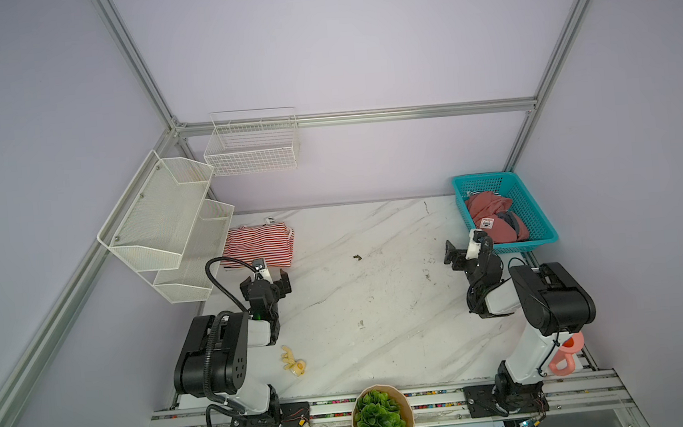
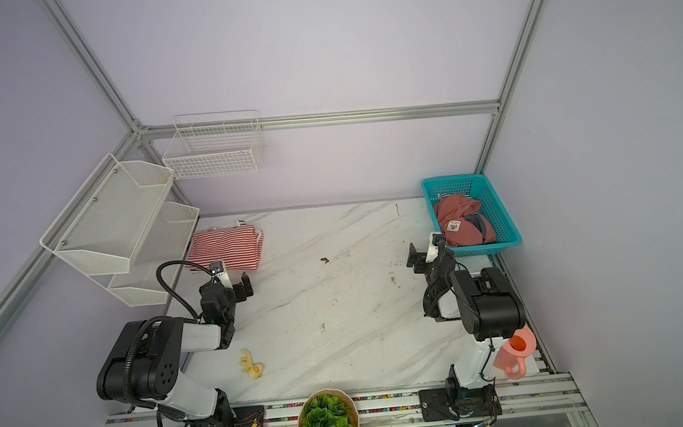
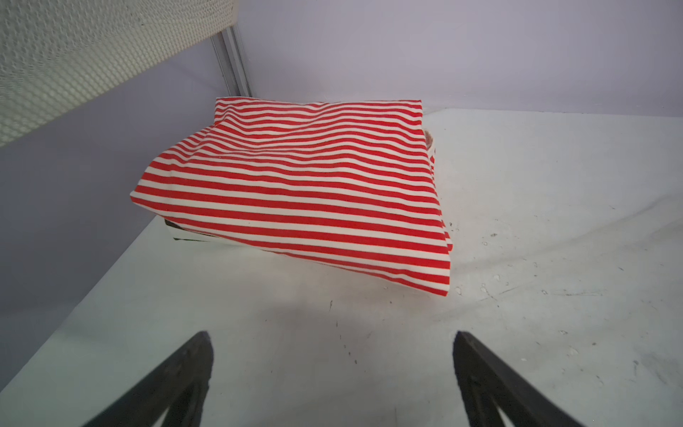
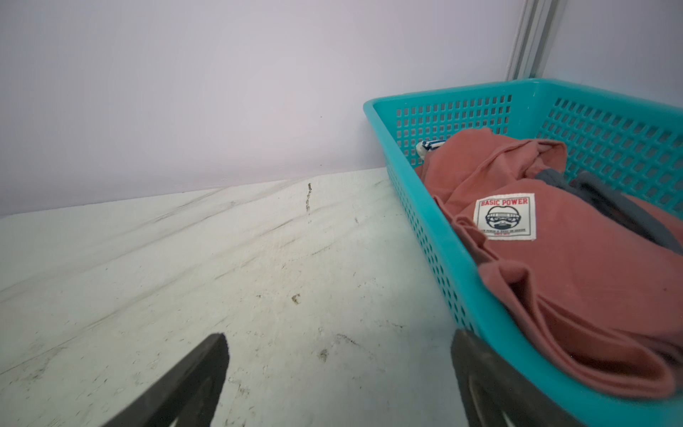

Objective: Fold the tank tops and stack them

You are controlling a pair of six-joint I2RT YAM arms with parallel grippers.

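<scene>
At the far left corner of the surface (image 1: pixel 377 270), the red-and-white tank top (image 3: pixel 303 192) lies folded atop the black-and-white tank top (image 3: pixel 181 233), whose edge peeks out beneath. The left fingers (image 3: pixel 184 377) hang spread and empty near the stack. The right fingers (image 4: pixel 196 377) gape, empty, beside the teal basket (image 4: pixel 462 111).

Pale lilac walls (image 1: pixel 339 48), aluminium frame rails (image 1: pixel 357 116), white marble-veined tabletop (image 1: pixel 380 303), even light.

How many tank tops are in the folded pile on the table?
2: the red-and-white tank top on top; the black-and-white tank top beneath it, only an edge showing. Others could lie hidden underneath.
</scene>
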